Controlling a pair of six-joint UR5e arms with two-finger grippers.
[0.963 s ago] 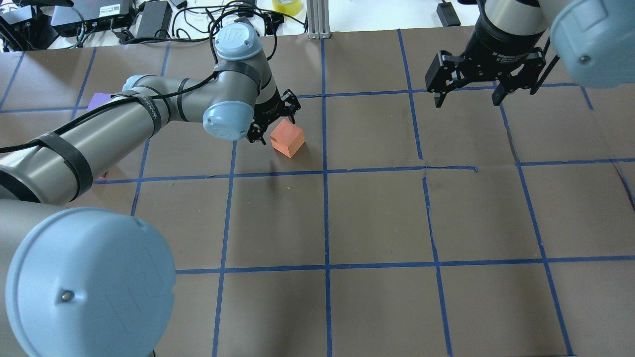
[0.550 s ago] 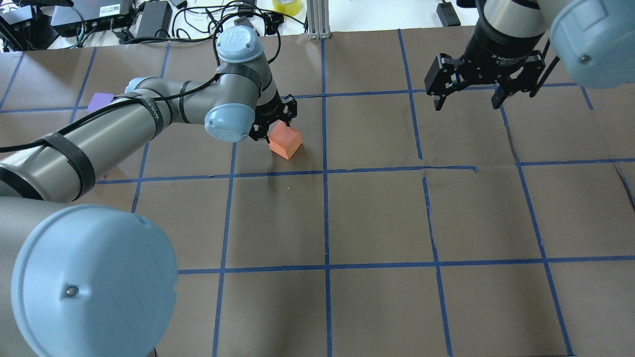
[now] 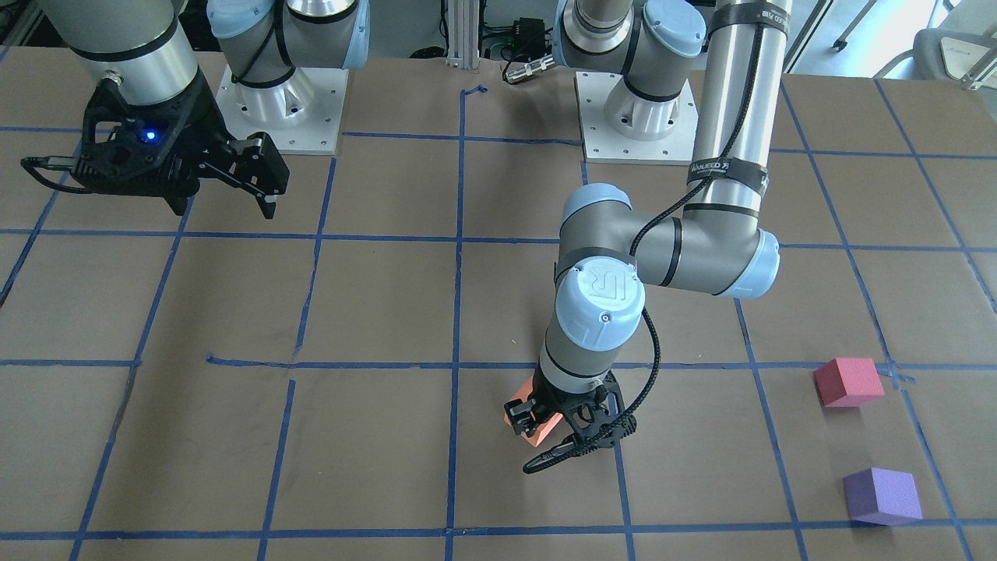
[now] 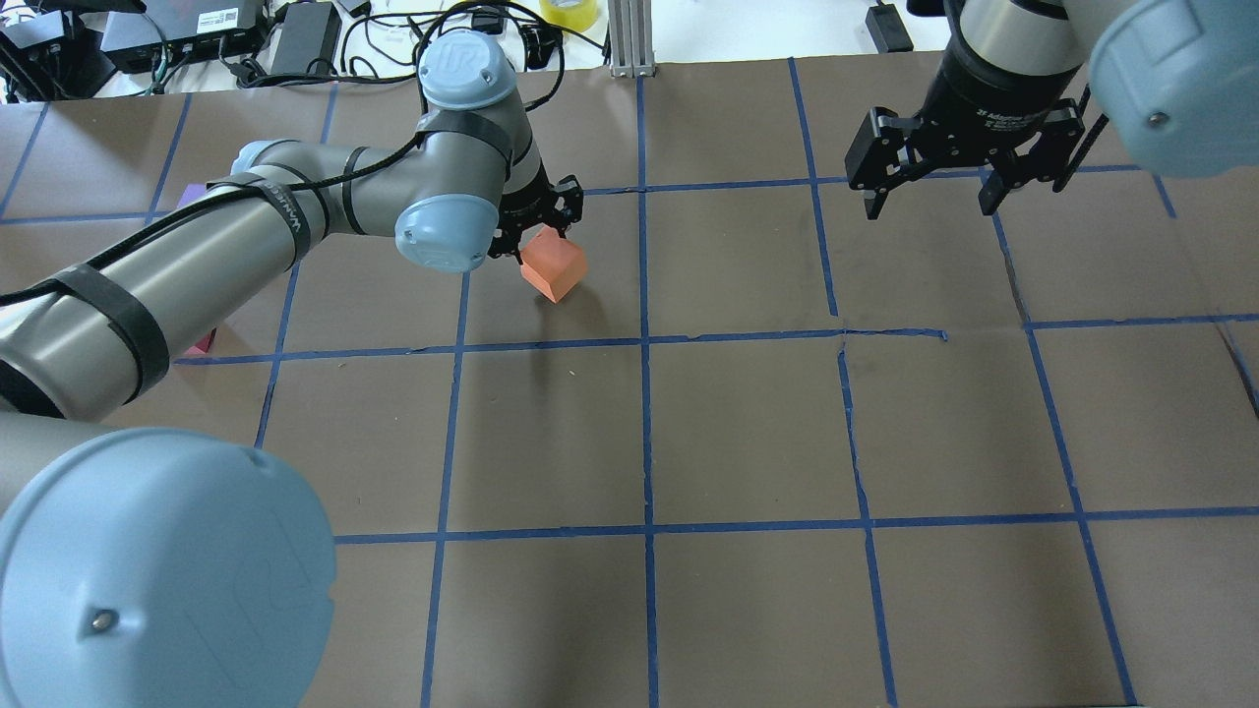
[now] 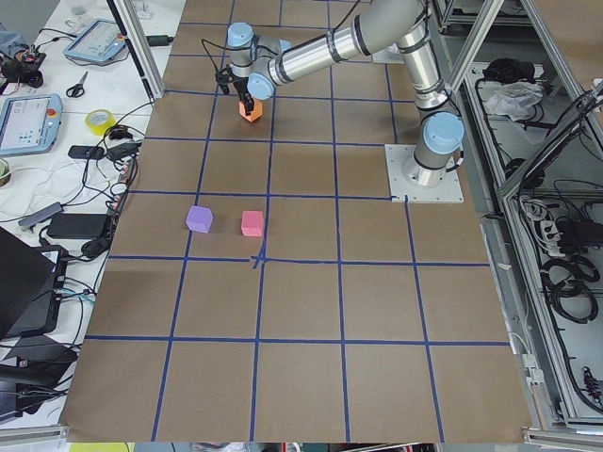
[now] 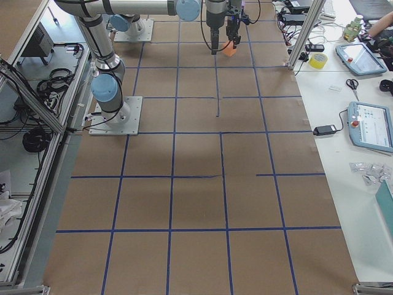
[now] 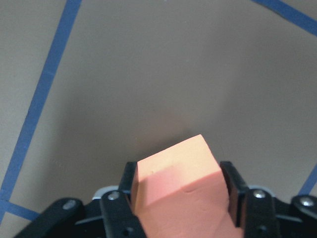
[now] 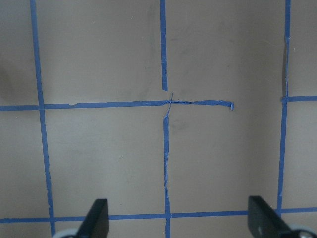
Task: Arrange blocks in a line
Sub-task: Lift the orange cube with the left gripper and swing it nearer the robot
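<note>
The orange block [image 4: 554, 270] is now clamped between the fingers [image 7: 230, 186] of the left gripper [image 4: 541, 244] — a second ago they stood open beside it. It has shifted slightly toward 10 o'clock in the overhead view and looks just clear of the desk [image 4: 748, 433]. The carry can likely begin toward the pinkish-red block [image 3: 847, 382] and purple block [image 3: 882, 496], at its 3 and 4 o'clock in the front-facing view. The right gripper [image 4: 929, 208] hangs with its fingers wide — empty.

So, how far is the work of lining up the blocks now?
Nothing is lined up yet. In hand: the left claw is shut on the orange block. The pinkish-red block and purple block sit far from it. Remaining: bring all three into one row.
</note>
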